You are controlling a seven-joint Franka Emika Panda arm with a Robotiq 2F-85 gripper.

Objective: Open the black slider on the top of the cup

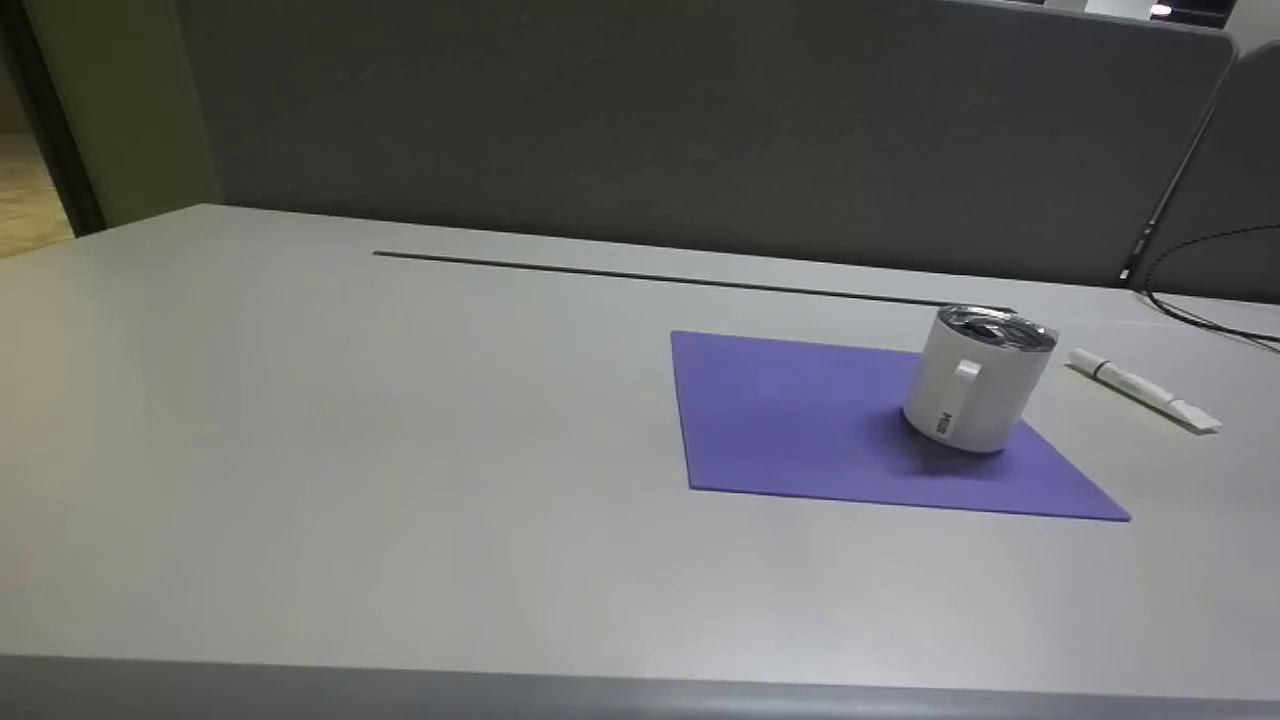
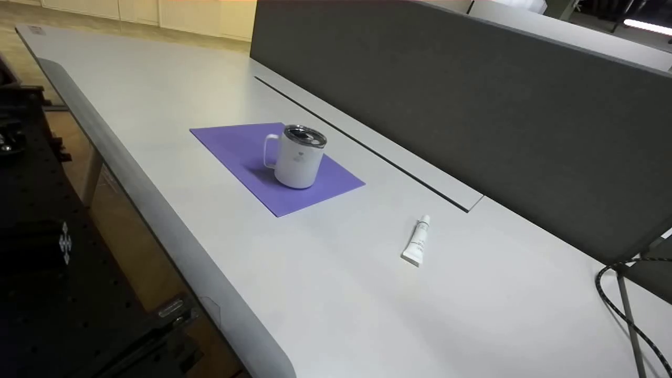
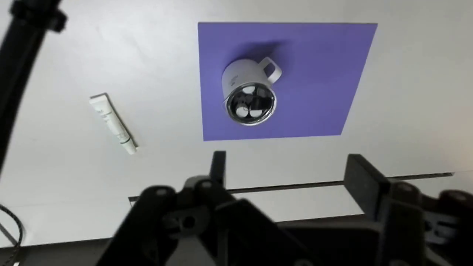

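Note:
A white cup stands upright on a purple mat in both exterior views: the cup (image 1: 960,395) (image 2: 298,163) and the mat (image 1: 780,420) (image 2: 231,143). In the wrist view the cup (image 3: 240,74) is seen from above on the mat (image 3: 317,81), its handle toward the upper right. Its clear lid (image 3: 252,104) has a shiny rim and bright reflections; it also shows in both exterior views (image 1: 1000,328) (image 2: 305,136). The black slider cannot be told apart from the dark lid. My gripper (image 3: 287,153) is open and empty, away from the cup; neither exterior view shows it.
A white tube (image 1: 1140,388) (image 2: 417,242) (image 3: 112,121) lies on the table beside the mat. A dark grey partition (image 1: 650,120) (image 2: 420,100) stands along the table's back. A black cable (image 1: 1200,322) (image 2: 630,320) lies near the partition. A dark slot (image 2: 362,144) runs along the table.

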